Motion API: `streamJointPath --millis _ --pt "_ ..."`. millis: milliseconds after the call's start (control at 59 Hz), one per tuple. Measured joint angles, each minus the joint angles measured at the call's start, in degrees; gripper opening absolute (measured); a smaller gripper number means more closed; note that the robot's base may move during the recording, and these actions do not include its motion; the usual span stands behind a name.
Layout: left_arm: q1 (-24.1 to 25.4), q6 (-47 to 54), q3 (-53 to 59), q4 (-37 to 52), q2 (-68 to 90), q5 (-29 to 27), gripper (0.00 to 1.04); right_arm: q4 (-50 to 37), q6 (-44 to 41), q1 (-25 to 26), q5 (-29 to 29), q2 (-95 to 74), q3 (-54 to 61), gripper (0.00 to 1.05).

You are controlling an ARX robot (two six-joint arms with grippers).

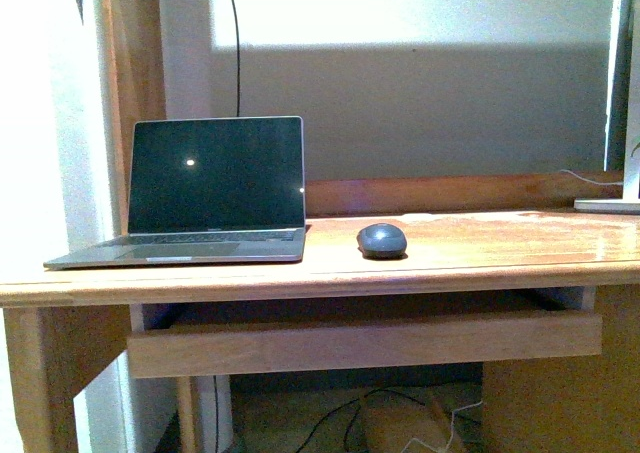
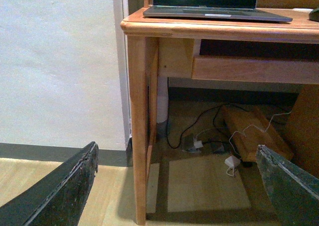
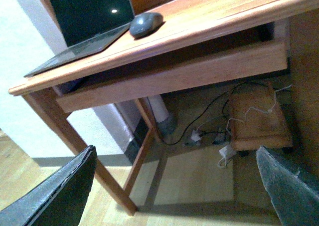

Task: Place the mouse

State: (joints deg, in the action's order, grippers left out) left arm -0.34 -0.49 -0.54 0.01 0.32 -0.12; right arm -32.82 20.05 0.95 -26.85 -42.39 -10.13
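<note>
Front view: mouse [image 1: 382,240] sits on the wooden desk [image 1: 480,258], dark grey, domed, flat on the top, nothing touching it. Laptop [image 1: 215,188] is at its 9 o'clock, lid up, screen dark with one small light spot, near the mouse but apart from it. A white lamp base [image 1: 610,204] sits far off at the mouse's 3 o'clock, at the desk's edge of frame. A pulled-out wooden tray [image 1: 365,341] hangs under the desktop, below the mouse at 6 o'clock. A black cable [image 1: 236,43] runs up the wall behind the laptop. Neither of my arms shows in this view.

Left wrist view: my left gripper [image 2: 179,186] has its fingers [image 2: 65,191] wide apart, nothing between them, well above the floor in front of the desk leg [image 2: 138,126]. The laptop's front edge shows on the desktop above; a sliver of the mouse [image 2: 314,14] is at the frame edge. Cables and a white charger [image 2: 232,162] lie on the floor under the desk beside a wooden board [image 2: 251,131].

Right wrist view: my right gripper [image 3: 174,186] is also spread open and empty, below the desk level. The mouse [image 3: 146,24] is seen from above and to the side on the desktop, just beside the laptop's [image 3: 84,21] corner; I cannot tell if they touch from here. Same charger [image 3: 225,153] and board [image 3: 259,121] on the floor.
</note>
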Motion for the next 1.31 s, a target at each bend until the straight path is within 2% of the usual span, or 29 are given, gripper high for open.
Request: streamJointPath --millis 85,119,136,153,170,204,254,458,543,645,1069,1187,1306 --pt "0.00 0.00 0.00 0.00 0.00 0.00 0.97 4.52 -0.90 -2.58 2.36 4.68 1.46 0.97" --pt "0.00 0.00 0.00 0.00 0.00 0.00 0.97 6.73 -4.68 -5.81 11.45 7.39 2.40 0.91" --pt "0.00 0.00 0.00 0.00 0.00 0.00 0.97 8.33 -7.61 -8.20 18.36 9.46 3.17 0.86" --pt "0.00 0.00 0.00 0.00 0.00 0.00 0.97 9.42 -9.57 -9.57 22.93 10.97 3.74 0.83" --pt "0.00 0.00 0.00 0.00 0.00 -0.02 0.97 9.97 -10.05 -10.08 23.89 11.72 4.07 0.81" --pt "0.00 0.00 0.00 0.00 0.00 0.00 0.97 11.80 -13.51 -11.06 31.06 14.38 5.07 0.75" --pt "0.00 0.00 0.00 0.00 0.00 0.02 0.97 13.07 -15.74 -10.99 35.54 16.79 5.92 0.66" --pt "0.00 0.00 0.00 0.00 0.00 0.07 0.97 15.87 -18.86 -8.26 33.53 22.14 7.08 0.33" --pt "0.00 0.00 0.00 0.00 0.00 0.15 0.97 17.49 -19.45 -3.19 27.61 24.06 7.91 0.18" --pt "0.00 0.00 0.00 0.00 0.00 0.11 0.97 18.64 -19.82 -1.33 27.19 25.94 8.11 0.02" --pt "0.00 0.00 0.00 0.00 0.00 0.11 0.97 22.53 -19.78 -1.07 26.82 32.13 9.33 0.03" --pt "0.00 0.00 0.00 0.00 0.00 0.07 0.97 31.93 -19.82 -1.07 26.82 39.56 9.33 0.03" --pt "0.00 0.00 0.00 0.00 0.00 0.11 0.97 32.61 -19.87 -1.07 26.80 42.05 9.33 0.03"
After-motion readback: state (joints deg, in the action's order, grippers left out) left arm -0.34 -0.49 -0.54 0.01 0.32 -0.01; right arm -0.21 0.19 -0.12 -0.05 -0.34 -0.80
